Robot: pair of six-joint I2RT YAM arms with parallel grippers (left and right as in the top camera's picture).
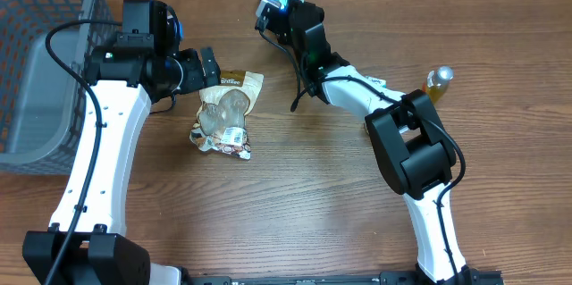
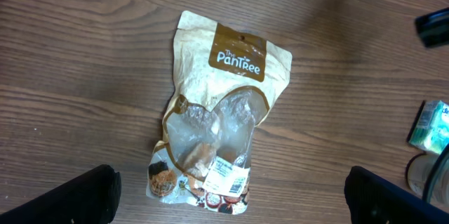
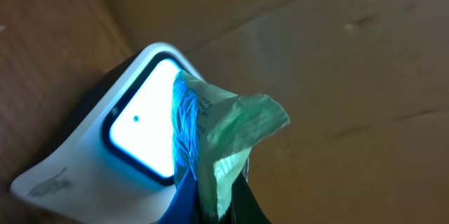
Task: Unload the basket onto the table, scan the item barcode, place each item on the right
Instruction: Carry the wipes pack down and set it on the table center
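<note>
The small crinkled green-and-blue plastic packet (image 3: 224, 136) is pinched in my right gripper (image 3: 217, 206), whose jaws are clamped tight on its lower end. Its top is held just in front of the glowing window of the white-framed barcode scanner (image 3: 140, 122) at the far edge of the brown wooden table (image 1: 313, 205). My left gripper (image 1: 211, 67) hangs spread wide above a tan paper pouch with a clear window (image 2: 224, 112), which lies flat on that table.
</note>
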